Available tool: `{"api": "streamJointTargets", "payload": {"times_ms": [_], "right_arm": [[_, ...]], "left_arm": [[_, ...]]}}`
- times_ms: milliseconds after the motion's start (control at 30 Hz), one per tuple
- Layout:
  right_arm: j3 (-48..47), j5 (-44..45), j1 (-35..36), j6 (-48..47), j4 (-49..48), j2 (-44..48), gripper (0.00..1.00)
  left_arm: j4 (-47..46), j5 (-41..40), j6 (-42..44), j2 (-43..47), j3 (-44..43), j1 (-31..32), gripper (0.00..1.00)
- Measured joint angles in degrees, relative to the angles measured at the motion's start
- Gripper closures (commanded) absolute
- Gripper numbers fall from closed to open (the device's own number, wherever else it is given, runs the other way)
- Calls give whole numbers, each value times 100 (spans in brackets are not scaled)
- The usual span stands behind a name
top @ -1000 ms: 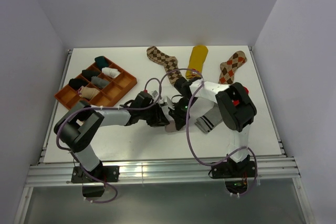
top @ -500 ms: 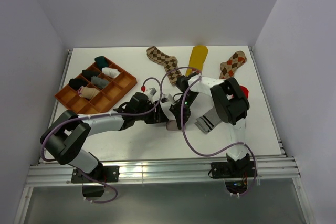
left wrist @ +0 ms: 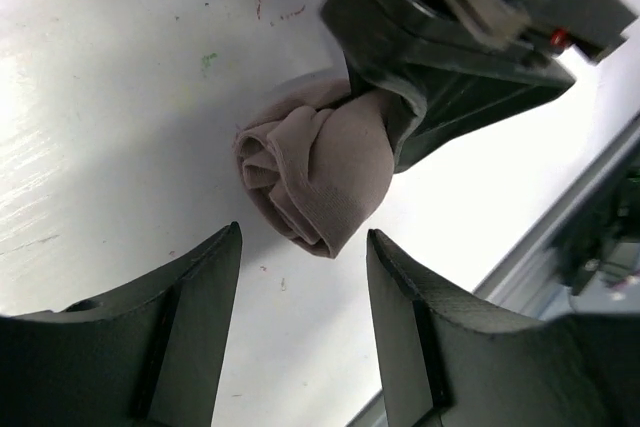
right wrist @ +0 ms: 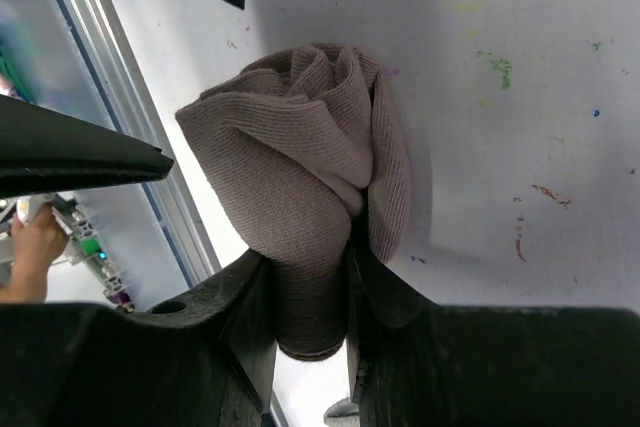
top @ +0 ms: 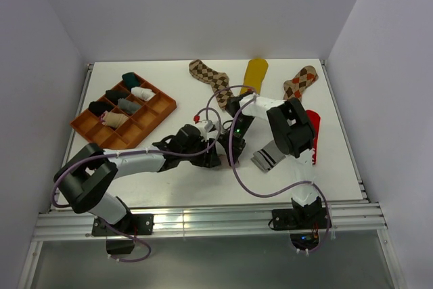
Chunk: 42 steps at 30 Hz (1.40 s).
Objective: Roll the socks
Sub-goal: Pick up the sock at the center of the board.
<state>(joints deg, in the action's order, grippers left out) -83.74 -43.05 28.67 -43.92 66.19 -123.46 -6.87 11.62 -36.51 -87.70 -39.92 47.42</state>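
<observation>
A fixed camera looked down from above and behind the arms. It stood well back and took in the whole white table, with the arm bases at the bottom edge. The left wrist camera looked past the left end effector, very close to the table, facing a rolled taupe sock. The right wrist camera sat closer still behind the right end effector, facing the same sock from the opposite side. Each wrist view also caught part of the other end effector.

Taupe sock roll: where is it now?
In both wrist views the taupe sock roll is pinched in the right gripper, facing the open left gripper; the grey striped sock lies to its right.
</observation>
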Motion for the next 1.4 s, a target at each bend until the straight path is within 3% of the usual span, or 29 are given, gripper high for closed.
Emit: {"api": "streamJointTargets", "payload": {"times_ms": [633, 1100, 1400], "right_arm": [[-592, -57, -50, -28, 715, -553, 80], [-798, -142, -225, -177, 1318, -920, 80], [-859, -122, -238, -223, 1456, -1005, 80]], "left_arm": [[1252, -1926, 1998, -2, -1329, 1036, 41], [1744, -2769, 2909, -1241, -1956, 1921, 37], [2055, -3421, 3309, -1705, -2420, 2175, 36]]}}
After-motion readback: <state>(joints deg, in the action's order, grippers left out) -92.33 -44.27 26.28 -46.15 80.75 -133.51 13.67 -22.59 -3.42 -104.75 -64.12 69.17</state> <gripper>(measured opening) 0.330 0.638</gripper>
